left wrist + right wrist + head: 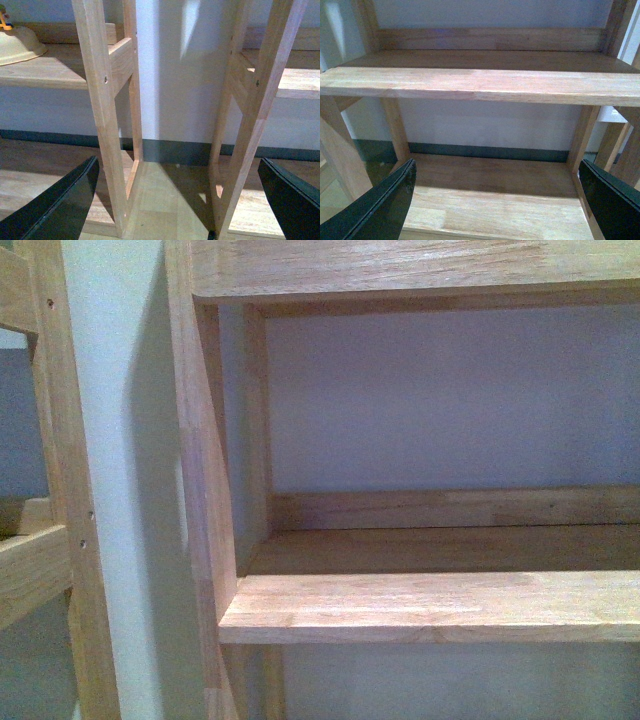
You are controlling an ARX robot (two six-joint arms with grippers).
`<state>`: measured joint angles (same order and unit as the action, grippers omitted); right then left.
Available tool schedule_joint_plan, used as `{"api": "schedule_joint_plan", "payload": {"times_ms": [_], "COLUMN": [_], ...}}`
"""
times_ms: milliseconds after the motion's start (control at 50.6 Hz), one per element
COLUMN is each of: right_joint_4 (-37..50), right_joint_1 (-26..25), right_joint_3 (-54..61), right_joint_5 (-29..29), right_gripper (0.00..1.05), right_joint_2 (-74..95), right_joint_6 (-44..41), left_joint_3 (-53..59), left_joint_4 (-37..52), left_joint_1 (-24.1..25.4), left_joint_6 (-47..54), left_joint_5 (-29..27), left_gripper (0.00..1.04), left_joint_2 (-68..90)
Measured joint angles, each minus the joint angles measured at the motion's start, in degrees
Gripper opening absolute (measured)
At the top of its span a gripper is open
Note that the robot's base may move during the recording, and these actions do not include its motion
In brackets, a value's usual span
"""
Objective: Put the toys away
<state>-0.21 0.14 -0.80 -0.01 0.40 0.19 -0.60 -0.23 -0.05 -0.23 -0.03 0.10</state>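
Black fingers [60,205] of the left gripper [175,210] are spread wide with nothing between them, facing two wooden shelf units' uprights [102,115] and the wall gap. Right gripper [495,205] is wide apart too, holding nothing, hovering at a lower shelf [490,200] under a bare shelf board [480,82]. Plush toy isn't visible in any view, so can't place it relative to either gripper. Cream bowl-like thing [17,45] sits on a shelf.
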Motion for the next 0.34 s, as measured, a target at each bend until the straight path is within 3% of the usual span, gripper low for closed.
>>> {"api": "schedule_joint_plan", "payload": {"times_ms": [336], "right_joint_4": [0.00], "right_joint_1": [0.00], "right_joint_3": [0.00], "right_joint_5": [0.00], "right_gripper": [0.98], "right_joint_2": [0.00], "right_joint_6": [0.00], "left_joint_3": [0.00], "left_joint_4": [0.00], "left_joint_1": [0.00], "left_joint_6": [0.00], "left_joint_5": [0.02], "left_gripper": [0.99], "left_joint_2": [0.00]}}
